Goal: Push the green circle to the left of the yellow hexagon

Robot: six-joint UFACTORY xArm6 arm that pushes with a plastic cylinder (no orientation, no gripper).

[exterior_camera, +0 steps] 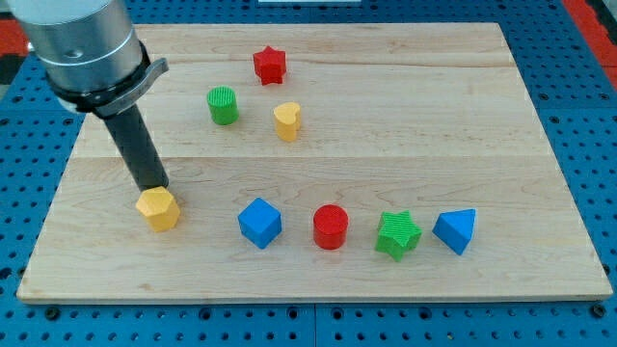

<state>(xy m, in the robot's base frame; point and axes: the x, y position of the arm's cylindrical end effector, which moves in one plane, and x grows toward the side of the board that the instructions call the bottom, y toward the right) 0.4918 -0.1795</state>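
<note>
**8 blocks on the tabletop, rod tip at the yellow hexagon**

8 small blocks lie on the pale wooden tabletop (pixel 482 116), which sits on a blue perforated base (pixel 598 145). My arm has no claw, so nothing is clenched or released; it ends in a dark rod coming down from a grey cylinder at the view's top left. My tip (pixel 158 187) stands right at the upper edge of the yellow hexagon (pixel 158 208), touching it or just beside it; I cannot tell which.

The green circle (pixel 223 105) stands upright in the upper part of the board, well apart from the yellow hexagon, up and to the view's right of it. My tip is well apart from the green circle too, below it and to the view's left.

Near the green circle, the yellow heart (pixel 286 121) sits just to its right and slightly lower, and the red star (pixel 270 65) lies above the 2 of them, closer to the view's top.

4 blocks form a row along the lower part of the board, right of the yellow hexagon: the blue cube (pixel 259 223), the red cylinder (pixel 330 226), the green star (pixel 397 234) and a blue block with a wedge or pyramid shape (pixel 455 230) at the far right. None of them touch each other.
</note>
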